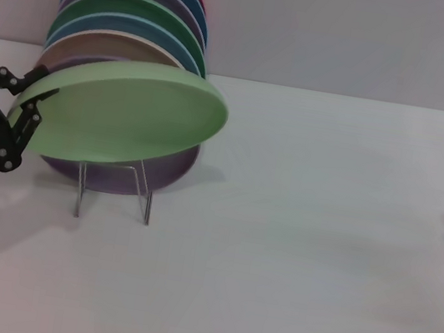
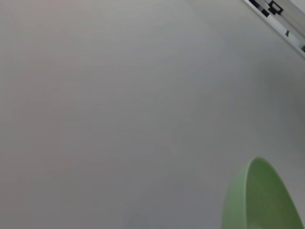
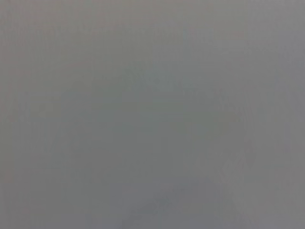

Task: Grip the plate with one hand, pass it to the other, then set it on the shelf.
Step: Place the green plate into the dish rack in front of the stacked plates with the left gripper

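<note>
One mint plate (image 1: 129,114), clamped by the left gripper (image 1: 28,102), fronts seven racked plates (image 1: 131,21).

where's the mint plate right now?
Head view, left side: the mint-green plate is held by its left rim in the left gripper, tilted just above the clear rack, in front of the stacked plates.
</note>
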`<state>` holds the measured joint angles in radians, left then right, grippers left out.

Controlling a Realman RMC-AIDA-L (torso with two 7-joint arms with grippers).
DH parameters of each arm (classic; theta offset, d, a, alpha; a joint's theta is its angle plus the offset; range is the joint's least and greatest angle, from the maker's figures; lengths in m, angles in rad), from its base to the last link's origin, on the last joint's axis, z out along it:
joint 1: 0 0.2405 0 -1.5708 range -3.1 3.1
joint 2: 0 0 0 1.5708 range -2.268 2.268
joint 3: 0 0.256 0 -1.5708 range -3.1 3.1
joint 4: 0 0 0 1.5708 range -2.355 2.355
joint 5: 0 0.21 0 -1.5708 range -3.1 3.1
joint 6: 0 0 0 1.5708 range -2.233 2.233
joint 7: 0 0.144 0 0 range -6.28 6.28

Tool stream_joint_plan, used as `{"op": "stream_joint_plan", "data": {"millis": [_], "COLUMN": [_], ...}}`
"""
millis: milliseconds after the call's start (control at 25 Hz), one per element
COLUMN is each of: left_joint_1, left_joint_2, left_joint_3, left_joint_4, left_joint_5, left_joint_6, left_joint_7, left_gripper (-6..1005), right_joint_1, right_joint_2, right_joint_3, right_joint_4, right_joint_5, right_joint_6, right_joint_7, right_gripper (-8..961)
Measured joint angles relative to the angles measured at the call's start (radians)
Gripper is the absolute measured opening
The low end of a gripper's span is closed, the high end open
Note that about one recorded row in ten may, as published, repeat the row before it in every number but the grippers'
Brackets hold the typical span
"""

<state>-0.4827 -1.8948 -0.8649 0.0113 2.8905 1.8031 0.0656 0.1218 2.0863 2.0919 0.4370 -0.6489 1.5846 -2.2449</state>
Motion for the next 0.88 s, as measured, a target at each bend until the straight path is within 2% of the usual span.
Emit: {"op": "stream_joint_plan", "data": {"millis": [120, 360, 600, 800, 880], "left_joint_1": [0.002, 0.018, 0.028, 0.036, 0.038], "left_joint_2": [-0.009, -0.053, -0.067, -0.085, -0.086], "left_joint_3": [0.001, -0.016, -0.011, -0.049, -0.049], "left_joint_4": [0.001, 0.002, 0.003, -0.001, -0.005], "left_joint_5": [-0.001, -0.006, -0.004, -0.008, -0.007], "left_joint_6": [-0.021, -0.049, -0.053, -0.055, -0.052], "left_joint_7": [0.027, 0.112, 0.123, 0.132, 0.134], "left_gripper": [92, 104, 115, 125, 206], "right_joint_1": [0.0, -0.003, -0.003, 0.002, 0.003], "right_joint_2": [0.0, 0.0, -0.002, -0.004, -0.004], "right_joint_3": [-0.001, -0.002, -0.003, -0.003, -0.003], "right_joint_4": [-0.001, -0.001, 0.002, 0.004, 0.005], "right_joint_5": [0.0, 0.0, 0.0, 0.0, 0.0], "right_joint_6": [0.0, 0.002, 0.009, 0.009, 0.009], "right_joint_7": [-0.003, -0.002, 0.0, 0.001, 0.0], "right_gripper": [795, 795, 795, 795, 795]}}
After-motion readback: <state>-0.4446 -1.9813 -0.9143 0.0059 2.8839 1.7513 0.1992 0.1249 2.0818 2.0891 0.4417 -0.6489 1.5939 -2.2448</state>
